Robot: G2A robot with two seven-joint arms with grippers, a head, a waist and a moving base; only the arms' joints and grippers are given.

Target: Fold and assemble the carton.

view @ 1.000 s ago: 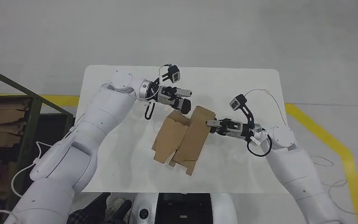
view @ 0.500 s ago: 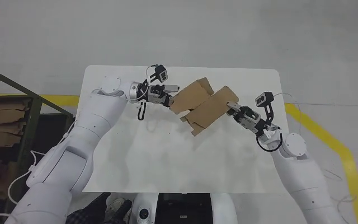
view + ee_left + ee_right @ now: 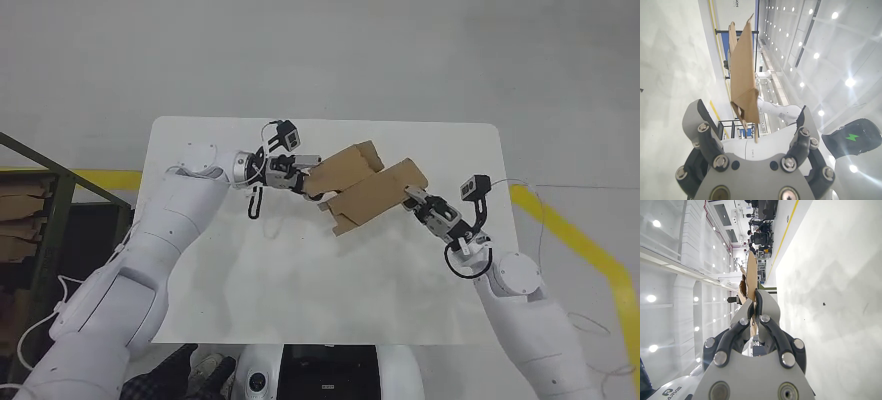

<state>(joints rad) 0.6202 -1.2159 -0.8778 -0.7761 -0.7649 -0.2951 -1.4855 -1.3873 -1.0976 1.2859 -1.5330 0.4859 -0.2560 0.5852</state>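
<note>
My right fingers [image 3: 768, 306] clamp the carton [image 3: 375, 195] by its edge. My left fingers [image 3: 696, 113] stand open and should close squarely on a flap before folding.

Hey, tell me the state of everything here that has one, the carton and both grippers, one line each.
carton: not assembled, mostly flat with loose flaps, lifted off the table.
right gripper: shut on one end of the carton.
left gripper: open, fingers spread at the carton's other end, not clamping it.
</note>
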